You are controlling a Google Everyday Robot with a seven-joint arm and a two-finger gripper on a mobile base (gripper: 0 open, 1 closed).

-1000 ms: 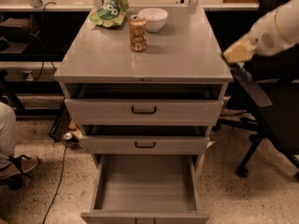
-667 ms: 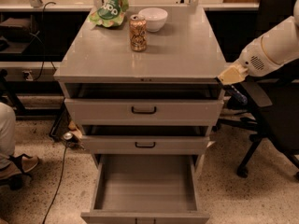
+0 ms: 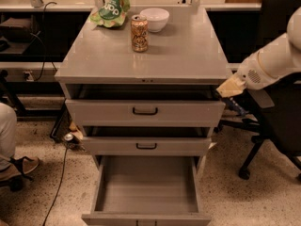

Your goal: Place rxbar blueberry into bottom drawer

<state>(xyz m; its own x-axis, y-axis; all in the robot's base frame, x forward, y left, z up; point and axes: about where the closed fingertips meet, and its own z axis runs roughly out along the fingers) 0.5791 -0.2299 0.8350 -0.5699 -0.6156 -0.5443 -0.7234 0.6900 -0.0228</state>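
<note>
The bottom drawer [image 3: 146, 185] of the grey cabinet is pulled wide open and its flat grey floor is bare. My gripper [image 3: 229, 87] is at the end of the white arm, at the right side of the cabinet. It is level with the top drawer and just below the cabinet top's right edge. My gripper holds the rxbar blueberry: no dark bar lies on the cabinet top or in the open drawer.
On the cabinet top [image 3: 178, 51] stand a tan soda can [image 3: 139, 33], a white bowl [image 3: 154, 19] and a green chip bag [image 3: 111, 9]. The top drawer [image 3: 145, 111] and middle drawer [image 3: 146, 145] are slightly open. A black office chair [image 3: 275, 126] stands at the right. A person's leg [image 3: 8, 140] is at the left.
The arm has swung down and to the left, bringing the gripper from beside the cabinet top down to the right end of the top drawer.
</note>
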